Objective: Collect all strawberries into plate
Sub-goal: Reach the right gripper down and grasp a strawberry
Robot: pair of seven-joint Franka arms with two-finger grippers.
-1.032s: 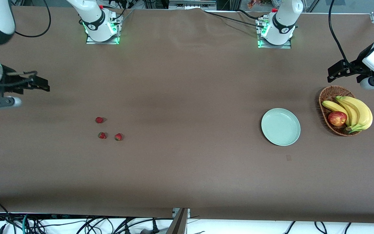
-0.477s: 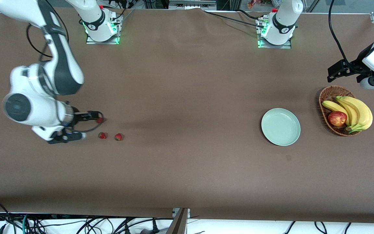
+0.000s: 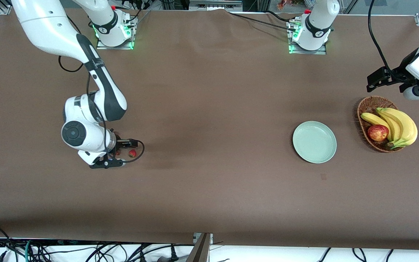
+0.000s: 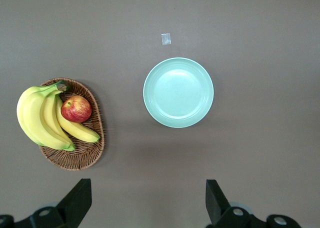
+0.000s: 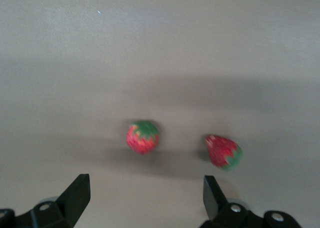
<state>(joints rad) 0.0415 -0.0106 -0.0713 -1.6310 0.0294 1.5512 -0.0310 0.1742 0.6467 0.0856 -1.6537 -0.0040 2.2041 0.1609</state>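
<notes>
Toward the right arm's end of the surface, right pincer spread over the strawberries, nothing gripped, plate beside basket, left pincer spread, waiting above.

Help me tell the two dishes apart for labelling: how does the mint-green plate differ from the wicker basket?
The plate is smooth, glossy and pale green; the basket is brown woven wicker. The plate is round and shallow, while the basket is oval with taller walls. The plate holds nothing, whereas the basket holds bananas and an apple. Both rest on the table toward the left arm's end.
</notes>
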